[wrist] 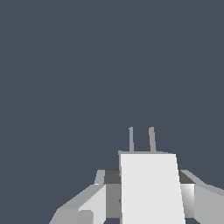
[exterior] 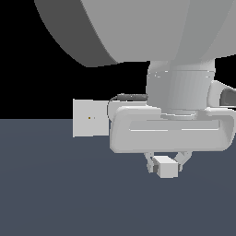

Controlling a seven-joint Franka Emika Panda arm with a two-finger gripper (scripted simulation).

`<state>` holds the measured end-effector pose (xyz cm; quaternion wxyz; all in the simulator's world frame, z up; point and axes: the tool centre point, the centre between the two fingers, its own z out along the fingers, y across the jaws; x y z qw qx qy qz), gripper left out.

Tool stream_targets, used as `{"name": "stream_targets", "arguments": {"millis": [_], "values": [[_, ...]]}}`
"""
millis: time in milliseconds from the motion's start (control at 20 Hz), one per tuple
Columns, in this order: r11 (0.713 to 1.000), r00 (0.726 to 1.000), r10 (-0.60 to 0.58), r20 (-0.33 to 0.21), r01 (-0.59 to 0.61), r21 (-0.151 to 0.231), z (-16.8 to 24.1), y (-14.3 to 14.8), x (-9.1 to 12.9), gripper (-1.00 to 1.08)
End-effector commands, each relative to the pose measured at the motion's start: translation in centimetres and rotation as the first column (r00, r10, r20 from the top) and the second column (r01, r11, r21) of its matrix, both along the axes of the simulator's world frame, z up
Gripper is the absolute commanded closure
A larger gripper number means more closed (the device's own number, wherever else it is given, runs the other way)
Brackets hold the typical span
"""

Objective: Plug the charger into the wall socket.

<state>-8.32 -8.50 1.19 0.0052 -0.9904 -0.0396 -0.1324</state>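
Observation:
The charger is a small off-white block held between the fingers of my gripper, which is shut on it, a little above the dark floor. In the wrist view the charger fills the space between the two fingers, and its two thin prongs stick out from its far end. The wall socket is a flat upright off-white panel with a tiny orange dot at its centre, standing at the exterior view's left, farther back than my gripper. The socket does not show in the wrist view.
The grey-blue floor spreads under everything. My arm's large grey body fills the upper part of the exterior view and its hand hides the socket's right edge.

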Motion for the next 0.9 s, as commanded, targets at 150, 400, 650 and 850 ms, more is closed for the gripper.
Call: {"name": "stream_targets", "arguments": {"millis": [150, 400, 650, 850], "values": [[1.0, 1.0, 0.001, 0.0, -0.001, 0.0, 0.0, 0.0, 0.0, 1.08], [1.0, 1.0, 0.023, 0.0, -0.023, 0.0, 0.8, 1.1, 0.5, 1.08], [0.997, 0.997, 0.078, 0.0, -0.078, 0.0, 2.6, 3.9, 1.6, 1.08], [0.99, 0.99, 0.144, 0.0, -0.144, -0.001, 4.9, 7.3, 2.8, 1.08]]}}
